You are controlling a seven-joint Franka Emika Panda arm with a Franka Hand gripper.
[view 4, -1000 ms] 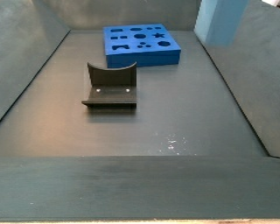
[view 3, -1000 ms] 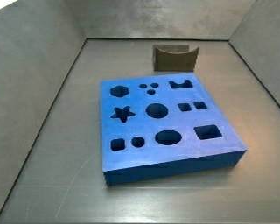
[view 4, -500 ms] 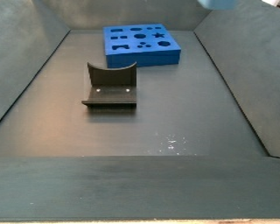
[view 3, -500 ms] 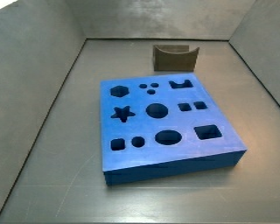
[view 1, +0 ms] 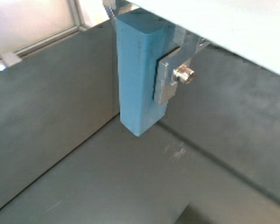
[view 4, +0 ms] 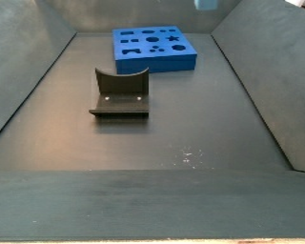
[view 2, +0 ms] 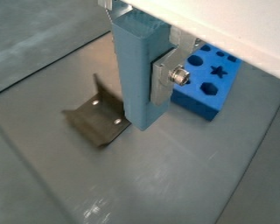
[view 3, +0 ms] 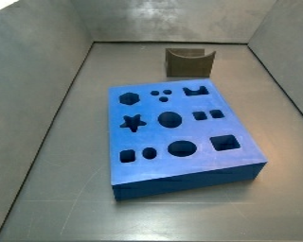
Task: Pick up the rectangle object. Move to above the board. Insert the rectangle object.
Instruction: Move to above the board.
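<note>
The silver finger plate (view 1: 168, 77) lies flat against one side face of the rectangle object (view 1: 142, 74), with a bolt head showing on the plate; the opposite finger is hidden behind the bar, yet the gripper (view 2: 146, 72) is plainly pinching the rectangle object (view 2: 137, 74), which hangs upright from it, its lower end free in the air above the grey floor; in both wrist views the bar is a slim pale blue-grey length with smooth faces; in a wrist view the fixture (view 2: 98, 120) stands on the floor below and just beside the bar's lower end, and the board (view 2: 206, 80) lies farther off behind the finger; in both side views the board (view 3: 182, 132) rests flat on the floor with all its cut-outs unfilled, the fixture (view 4: 119, 94) well apart from it; the gripper itself is not seen in either side view, only the bar's lower end at the top frame edge of one
</note>
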